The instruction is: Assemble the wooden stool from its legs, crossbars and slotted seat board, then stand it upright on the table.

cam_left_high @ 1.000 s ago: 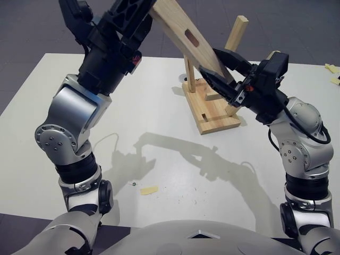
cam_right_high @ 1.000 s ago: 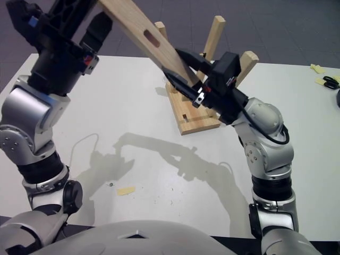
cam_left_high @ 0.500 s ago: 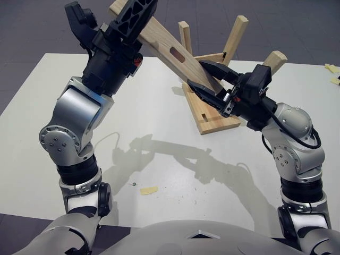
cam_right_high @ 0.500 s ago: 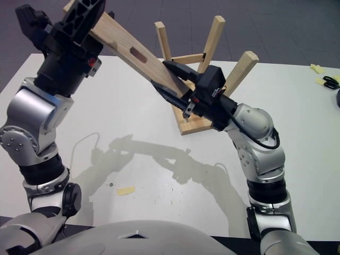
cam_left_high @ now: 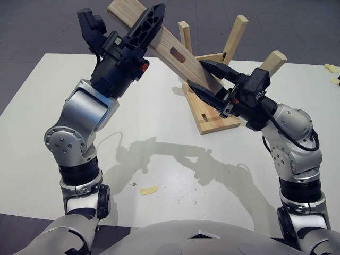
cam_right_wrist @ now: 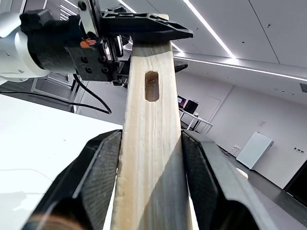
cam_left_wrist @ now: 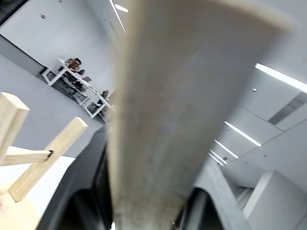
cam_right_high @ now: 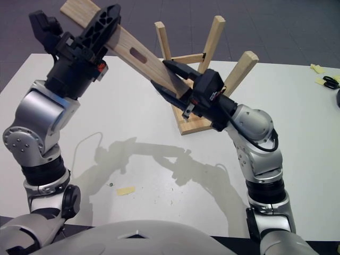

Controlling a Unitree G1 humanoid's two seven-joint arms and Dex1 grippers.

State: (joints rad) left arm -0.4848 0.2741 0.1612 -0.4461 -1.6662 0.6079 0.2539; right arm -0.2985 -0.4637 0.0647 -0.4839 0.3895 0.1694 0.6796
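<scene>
A long slotted wooden plank (cam_left_high: pixel 175 50) hangs slanting above the table, its high end toward my left. My left gripper (cam_left_high: pixel 143 32) is shut on that high end, and my right gripper (cam_left_high: pixel 206 79) is shut on the low end. In the right wrist view the black fingers (cam_right_wrist: pixel 100 177) press both edges of the plank (cam_right_wrist: pixel 151 143) below its oval slot (cam_right_wrist: pixel 152 86). Behind the plank, a partly built stool lies with its seat board (cam_left_high: pixel 215 119) flat on the table. Three legs (cam_left_high: pixel 236 32) point up from it, two joined by a crossbar (cam_left_high: pixel 210 57).
The white table (cam_left_high: pixel 159 122) carries a yellow tape scrap (cam_left_high: pixel 149 189), a small screw (cam_left_high: pixel 134 183) and a thin looped cable shadow near my left arm. More yellow scraps (cam_left_high: pixel 332 68) and scissors (cam_right_high: pixel 332 81) lie at the far right edge.
The plank's high end has come down with my left gripper, so the plank lies flatter. My right gripper barely moved and still holds the low end.
</scene>
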